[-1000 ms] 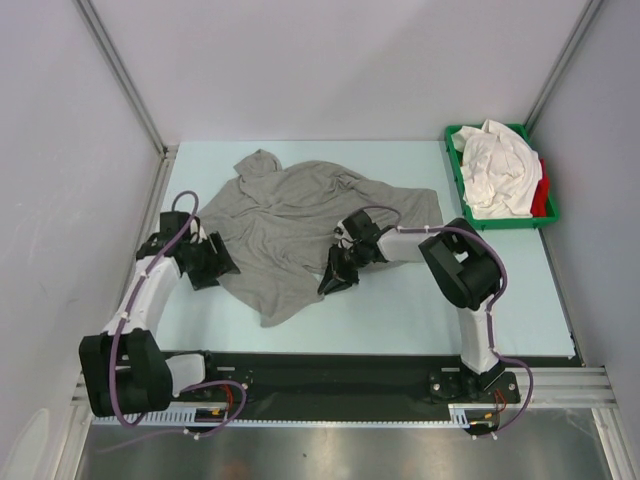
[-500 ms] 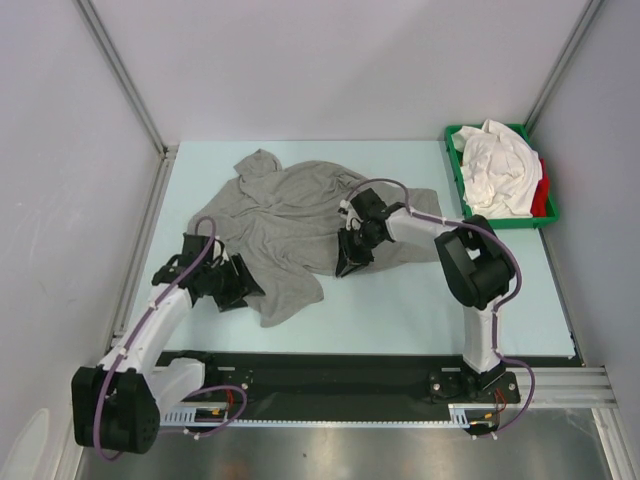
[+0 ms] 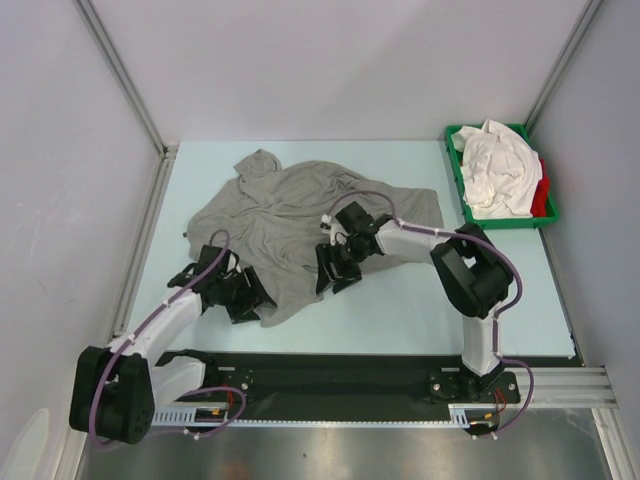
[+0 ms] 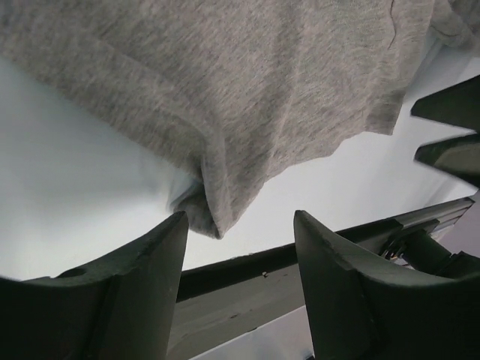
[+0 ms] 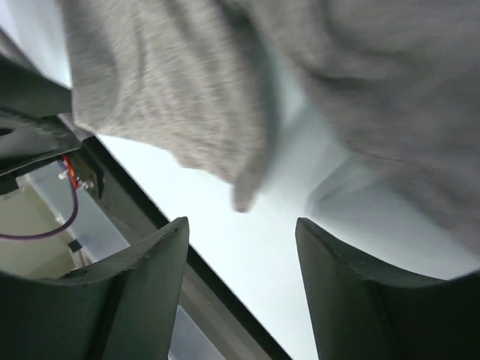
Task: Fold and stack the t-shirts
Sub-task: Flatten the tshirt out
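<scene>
The grey t-shirt (image 3: 300, 210) is lying crumpled and only half spread out on the pale surface (image 3: 400, 310). Its neck end points toward the far side and one flap reaches out to the right.

The left end effector (image 3: 250, 295) sits low at the near-left corner of the grey t-shirt. In its wrist view the left end effector (image 4: 238, 225) has its fingers (image 4: 161, 255) spread wide. A folded corner of the shirt (image 4: 210, 210) lies just ahead of the gap, but nothing is pinched.

The right end effector (image 3: 335, 270) is down at the near-right edge of the same shirt. In its own camera the right end effector (image 5: 240, 225) is also spread apart and holding nothing. The grey cloth (image 5: 187, 90) lies beyond the tips, with bare surface showing between the fingers.

Well off to the right of the grey t-shirt, toward the far side, there's a green tray (image 3: 453, 175). White t-shirts (image 3: 495, 170) are heaped in it, and a red t-shirt (image 3: 543, 195) peeks out along the side farthest from the grey one.
</scene>
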